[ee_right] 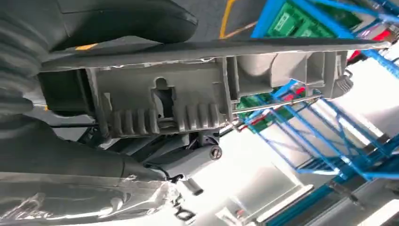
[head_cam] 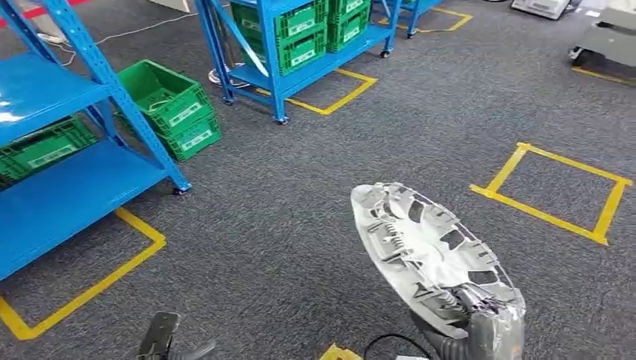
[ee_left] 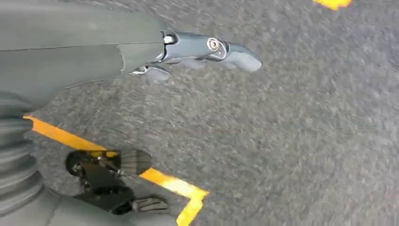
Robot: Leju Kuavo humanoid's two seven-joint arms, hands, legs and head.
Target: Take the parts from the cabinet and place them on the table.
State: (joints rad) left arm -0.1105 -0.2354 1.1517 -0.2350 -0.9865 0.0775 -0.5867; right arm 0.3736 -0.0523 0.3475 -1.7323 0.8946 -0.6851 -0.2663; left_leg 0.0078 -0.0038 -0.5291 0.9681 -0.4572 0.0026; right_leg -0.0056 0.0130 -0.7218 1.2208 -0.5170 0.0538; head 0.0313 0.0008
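Two blue racks stood on the grey carpet (head_cam: 300,247): the near cabinet (head_cam: 52,187) at the left of the head view, with a green crate (head_cam: 41,150) on its lower shelf, and a farther rack (head_cam: 300,67) carrying stacked green crates (head_cam: 300,34); another green crate (head_cam: 172,105) sat on the floor beside the near cabinet; yellow tape squares (head_cam: 555,187) marked the carpet. The silver part (head_cam: 427,247) (a long, narrow oval, ribbed and pierced panel, much like a shell) was out over the open carpet, well apart from both racks, tilted with its ribbed face up and toward the camera; its lower edge sat in the right hand (head_cam: 480,330), which came up from the bottom of the head view; in the right wrist view the part (ee_right: 197,89) lay across the hand (ee_right: 188,162), gripped at the rim, one finger under the ribbing. The left hand (ee_left: 188,52) hung low over the carpet, holding nothing, its fingers stretched out straight and slightly apart.
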